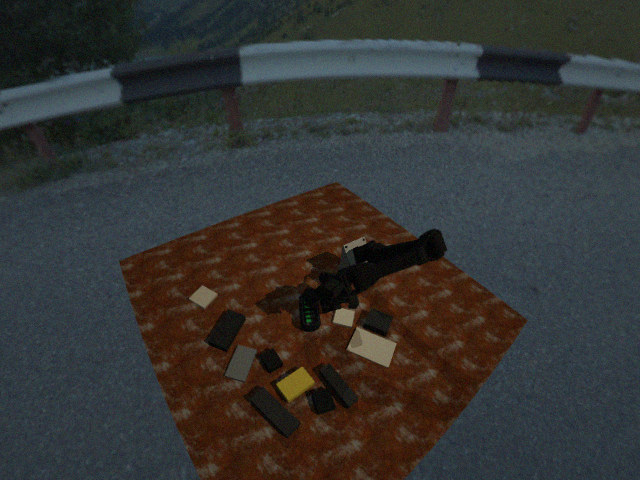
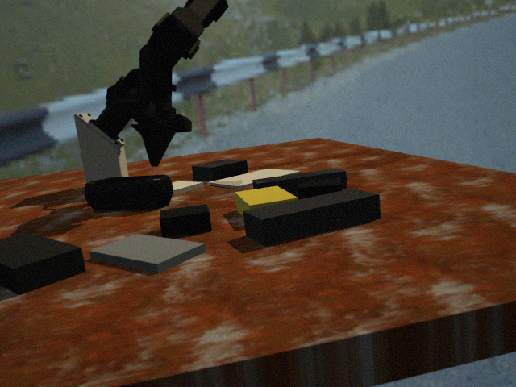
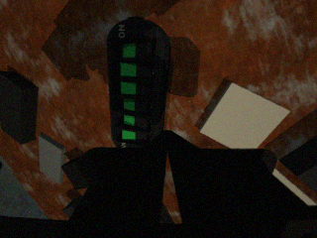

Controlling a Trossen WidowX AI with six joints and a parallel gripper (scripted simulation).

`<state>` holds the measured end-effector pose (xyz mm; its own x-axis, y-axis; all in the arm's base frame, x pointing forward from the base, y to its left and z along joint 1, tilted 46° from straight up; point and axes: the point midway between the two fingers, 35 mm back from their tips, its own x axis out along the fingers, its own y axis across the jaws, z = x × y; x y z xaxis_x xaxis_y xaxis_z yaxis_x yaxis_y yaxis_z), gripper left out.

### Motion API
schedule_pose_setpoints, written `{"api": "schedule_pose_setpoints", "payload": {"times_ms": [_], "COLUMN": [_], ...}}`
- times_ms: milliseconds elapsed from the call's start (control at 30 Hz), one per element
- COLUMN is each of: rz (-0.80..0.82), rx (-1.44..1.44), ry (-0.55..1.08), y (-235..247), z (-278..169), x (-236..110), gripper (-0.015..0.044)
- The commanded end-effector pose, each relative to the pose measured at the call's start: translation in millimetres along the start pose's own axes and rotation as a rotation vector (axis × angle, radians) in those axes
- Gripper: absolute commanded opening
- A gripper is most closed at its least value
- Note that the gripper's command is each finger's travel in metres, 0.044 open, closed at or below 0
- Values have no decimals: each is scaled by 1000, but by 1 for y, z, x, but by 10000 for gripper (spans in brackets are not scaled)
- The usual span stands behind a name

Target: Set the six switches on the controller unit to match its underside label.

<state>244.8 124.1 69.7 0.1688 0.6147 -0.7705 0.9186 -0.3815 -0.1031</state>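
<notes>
Setting: a dim roadside at dusk is seen, with a black-and-white guardrail (image 1: 356, 62) behind a rust-mottled bench (image 1: 454, 330) set on grey asphalt.

Controller unit: the dark grey controller unit (image 2: 128, 192) is found near the middle of the bench top, a little toward the far edge as the exterior view has it, lying flat on its base with the switch face up.

Switches: six green squares (image 3: 128, 92) are shown in a row along the unit in the wrist view, beside the printed word ON; the fourth and fifth from the top appear narrower than the rest, but which ends are pressed down cannot be told from these views.

Label: the underside is hidden, so no match against it can be checked.

Gripper: the gripper (image 2: 156, 157) is held above the unit's near-right end, clear of it, with its fingers drawn fully together and nothing between them.

Surrounding parts: a small black block (image 2: 185, 219), a grey plate (image 2: 147, 252), a yellow block (image 2: 264, 197), a long black bar (image 2: 311, 215) and a cream plate (image 3: 244, 116) are spread toward the near and right edges, apart from the unit.

Progress: the unit is judged to be already back on its base, with the closed fingertip suited to pressing rockers.

Remaining: any switch still to be corrected would need to be pressed, and the arm is yet to be moved well away.
</notes>
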Motion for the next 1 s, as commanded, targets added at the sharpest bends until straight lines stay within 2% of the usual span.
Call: {"api": "schedule_pose_setpoints", "payload": {"times_ms": [0,233,500,967], "rz": [-83,-241,-244,-244], "rx": [22,53,54,54], "ry": [-37,31,35,35], "y": [19,43,43,39], "z": [31,83,85,84], "x": [-1,-10,-9,13], "gripper": [0,0,0,0]}}
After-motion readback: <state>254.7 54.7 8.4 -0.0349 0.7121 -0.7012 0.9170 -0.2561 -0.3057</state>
